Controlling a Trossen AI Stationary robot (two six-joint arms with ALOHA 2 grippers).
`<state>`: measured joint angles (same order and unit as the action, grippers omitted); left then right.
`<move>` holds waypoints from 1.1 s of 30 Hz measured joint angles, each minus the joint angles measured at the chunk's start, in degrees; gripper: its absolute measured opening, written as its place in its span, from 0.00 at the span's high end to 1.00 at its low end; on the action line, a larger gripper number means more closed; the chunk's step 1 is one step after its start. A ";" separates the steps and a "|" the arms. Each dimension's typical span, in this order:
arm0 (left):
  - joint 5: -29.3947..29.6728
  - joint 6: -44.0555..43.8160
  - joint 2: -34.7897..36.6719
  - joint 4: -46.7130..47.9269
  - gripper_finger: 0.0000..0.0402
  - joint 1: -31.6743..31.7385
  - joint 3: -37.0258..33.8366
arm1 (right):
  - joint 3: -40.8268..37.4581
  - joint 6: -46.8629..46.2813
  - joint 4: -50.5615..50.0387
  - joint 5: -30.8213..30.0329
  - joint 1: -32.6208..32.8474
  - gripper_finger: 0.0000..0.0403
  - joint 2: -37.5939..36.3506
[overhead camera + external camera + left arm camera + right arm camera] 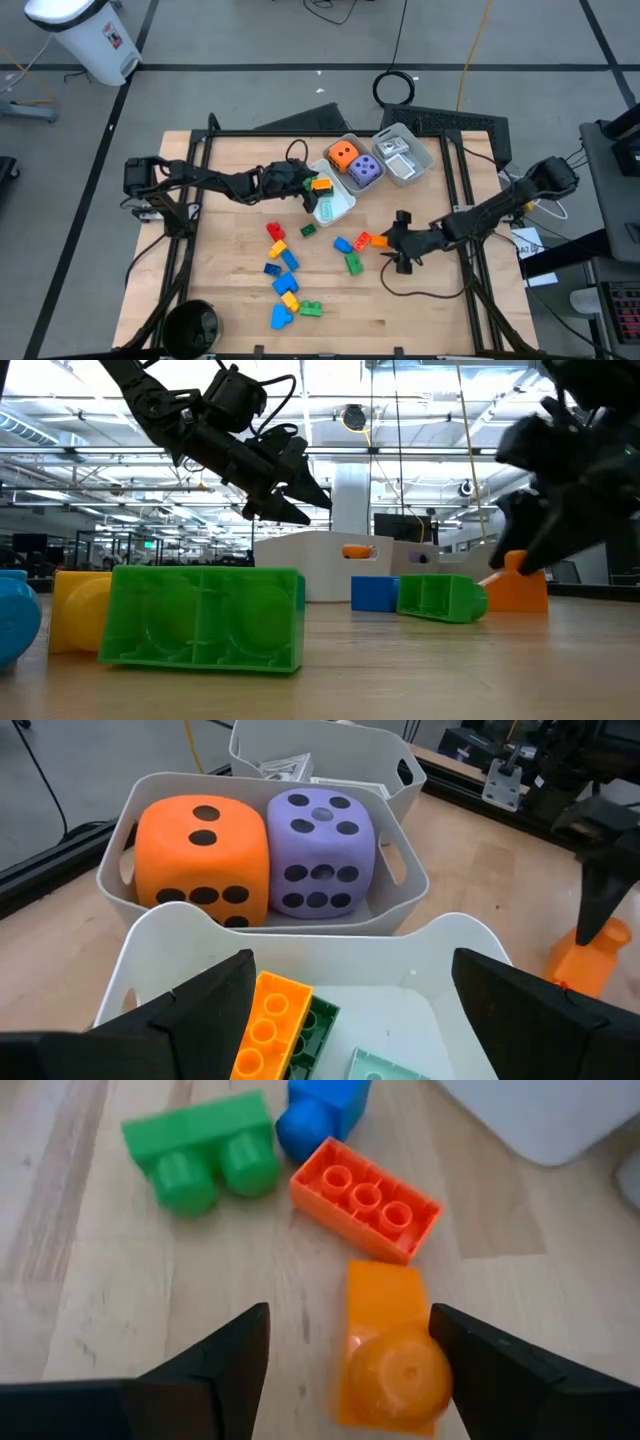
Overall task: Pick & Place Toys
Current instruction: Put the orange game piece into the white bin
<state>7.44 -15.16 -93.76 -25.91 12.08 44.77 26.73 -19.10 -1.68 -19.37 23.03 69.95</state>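
Several coloured bricks (285, 275) lie scattered on the wooden table. An orange brick (268, 1025) and a green brick (315, 1025) lie in a white tray (338, 210). My left gripper (350, 980) hangs open just above that tray. An orange die (205, 850) and a purple die (322, 850) sit in the white tray (410, 870) behind it. My right gripper (350, 1350) is open over an orange brick (390, 1360) on the table. That brick lies nearer one finger (500, 1370). Beside it lie a flat orange brick (365, 1198), a green brick (200, 1150) and a blue brick (320, 1110).
A grey-white tray (403, 155) with small items stands at the far right of the tray row. A black round container (190, 325) sits at the table's near left corner. Black frame rails (190, 250) run along the table's left and right sides.
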 joint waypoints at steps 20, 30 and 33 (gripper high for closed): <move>0.02 -0.07 0.00 -0.90 0.15 0.00 0.00 | -12.84 -1.90 17.93 -2.95 0.28 0.70 0.57; -6.68 -3.11 0.00 -6.54 0.15 -0.63 0.00 | -12.83 18.83 53.21 -3.32 -0.15 0.74 0.53; -9.81 -1.94 0.00 -11.78 0.15 -2.73 0.00 | -12.61 16.81 61.94 -3.08 -2.87 0.70 0.44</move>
<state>-2.36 -17.10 -93.76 -37.69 9.34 44.77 14.12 -2.29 60.26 -22.44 20.16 70.39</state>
